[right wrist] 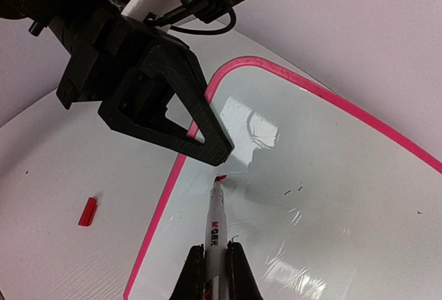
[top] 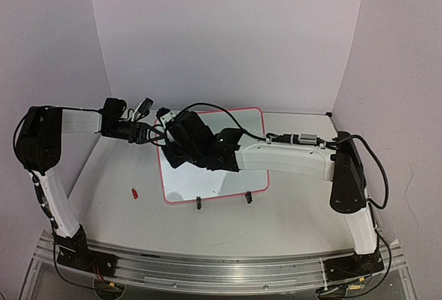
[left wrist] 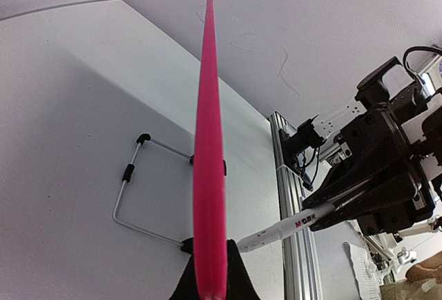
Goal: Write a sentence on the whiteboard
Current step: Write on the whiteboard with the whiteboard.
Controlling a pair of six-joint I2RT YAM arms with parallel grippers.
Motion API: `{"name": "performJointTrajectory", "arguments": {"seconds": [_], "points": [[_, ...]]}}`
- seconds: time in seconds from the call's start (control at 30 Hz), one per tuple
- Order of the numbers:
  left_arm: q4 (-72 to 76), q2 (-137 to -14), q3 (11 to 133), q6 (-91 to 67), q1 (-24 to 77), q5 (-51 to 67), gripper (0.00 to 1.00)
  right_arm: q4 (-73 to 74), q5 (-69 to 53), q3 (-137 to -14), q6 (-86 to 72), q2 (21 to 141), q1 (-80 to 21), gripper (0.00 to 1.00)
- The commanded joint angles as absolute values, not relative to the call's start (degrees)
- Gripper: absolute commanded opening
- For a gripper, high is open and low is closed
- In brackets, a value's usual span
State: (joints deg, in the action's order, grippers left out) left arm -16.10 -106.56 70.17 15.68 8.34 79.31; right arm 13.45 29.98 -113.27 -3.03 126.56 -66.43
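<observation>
The whiteboard (top: 219, 181) stands propped up mid-bench (top: 293, 207) between the two arms, its two black clip feet along the near edge. The left end effector (left wrist: 210, 283) is clamped on the board's pink left edge, while the right end effector (right wrist: 215, 272) is closed on a white marker (right wrist: 215, 225), red tip at the glossy surface near that edge. A small red cap (top: 135, 193) rests on the bench left of the board.
</observation>
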Motion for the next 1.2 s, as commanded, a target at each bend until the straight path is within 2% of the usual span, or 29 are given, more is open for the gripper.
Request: {"name": "performJointTrajectory", "arguments": {"seconds": [0.0,1.17], "points": [[-18.59,-106.96,70.14,21.98,10.10,75.51,0.00,13.14,30.04,-115.83,-3.58,127.49,-66.13,0.00],[-20.51,-106.74,70.84,23.97,10.03,74.84,0.00,15.35,35.60,-110.72,-3.93,123.82,-65.43,0.00]]}}
